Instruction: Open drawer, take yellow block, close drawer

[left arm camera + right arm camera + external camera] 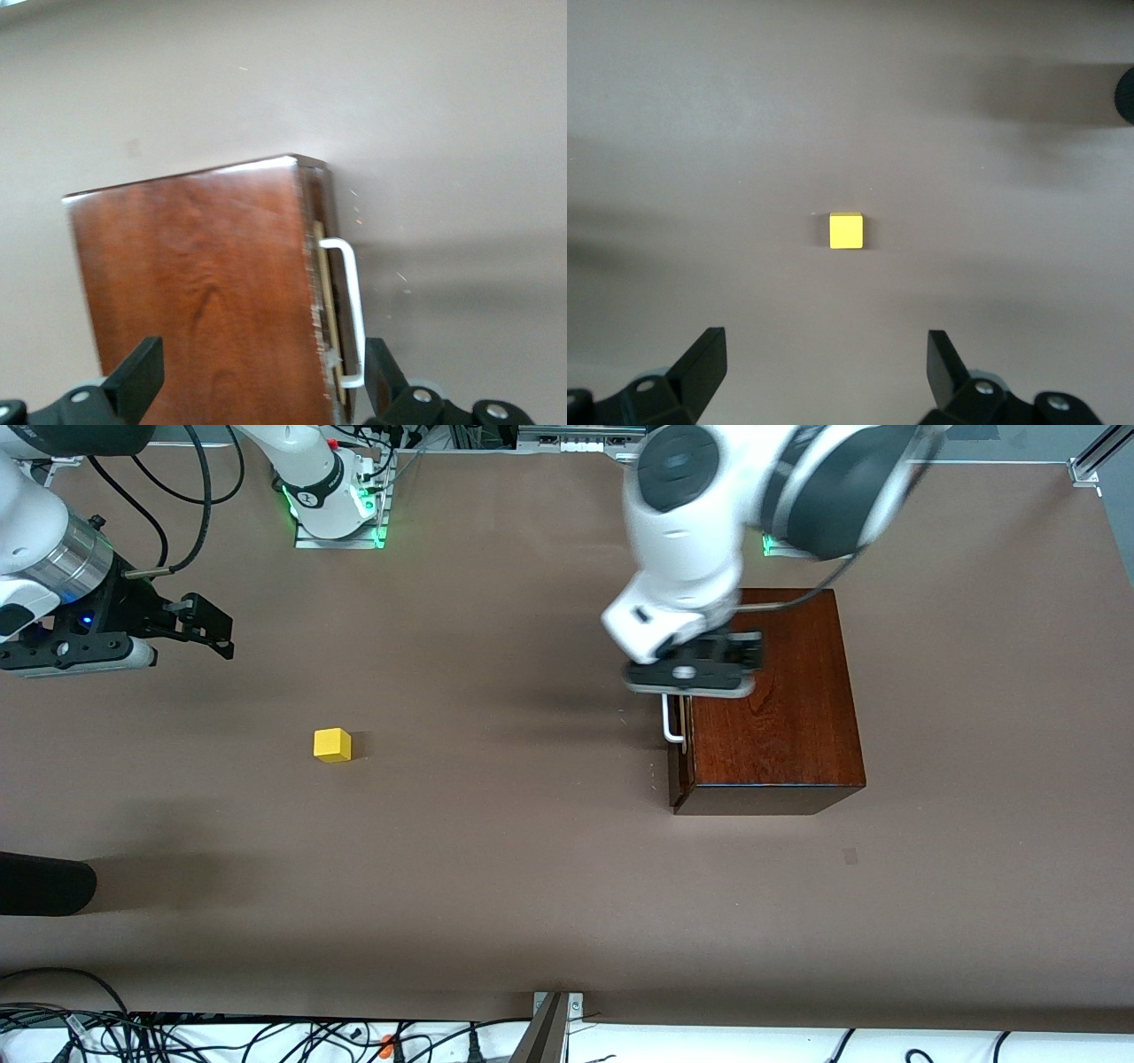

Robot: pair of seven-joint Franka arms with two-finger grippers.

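The dark reddish-brown wooden box (780, 708) stands toward the left arm's end of the table. Its drawer (680, 766) is pushed in, and only a thin pale strip shows beside the dark front with the white loop handle (671, 722). My left gripper (691, 677) is open and empty over the box's edge above the handle (350, 310); the box top (195, 283) fills the left wrist view between the jaws (261, 363). The yellow block (332, 745) lies on the bare table. My right gripper (208, 627) is open, empty and apart from the block (846, 231).
A dark rounded object (44, 886) juts in at the right arm's end of the table, nearer the front camera than the block. Cables (177, 1036) lie past the table's near edge. The arm bases (332, 505) stand along the top edge.
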